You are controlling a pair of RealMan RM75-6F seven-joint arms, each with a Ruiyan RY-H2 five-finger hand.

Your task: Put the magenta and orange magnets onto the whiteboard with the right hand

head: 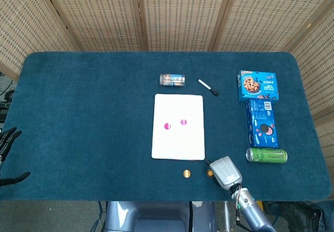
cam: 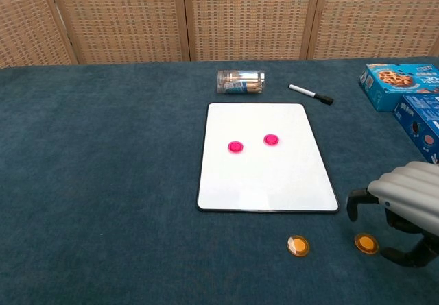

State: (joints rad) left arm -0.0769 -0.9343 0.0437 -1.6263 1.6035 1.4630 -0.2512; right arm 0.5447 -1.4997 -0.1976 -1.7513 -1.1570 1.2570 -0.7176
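Two magenta magnets [cam: 235, 147] [cam: 271, 140] sit on the whiteboard [cam: 267, 181], seen also in the head view as magenta magnets [head: 167, 126] [head: 183, 122] on the whiteboard [head: 178, 143]. Two orange magnets [cam: 298, 245] [cam: 365, 243] lie on the cloth just in front of the board. My right hand [cam: 405, 212] hovers at the near right, over the right orange magnet [head: 210, 173], fingers apart and holding nothing; the head view shows this right hand [head: 225, 172] too. My left hand [head: 8, 156] shows only as dark fingers at the far left edge.
A clear canister [cam: 241, 81] and a black marker [cam: 311, 94] lie behind the board. Two blue cookie boxes [head: 258, 85] [head: 262, 123] and a green can [head: 266, 155] line the right side. The table's front edge is close under my right hand.
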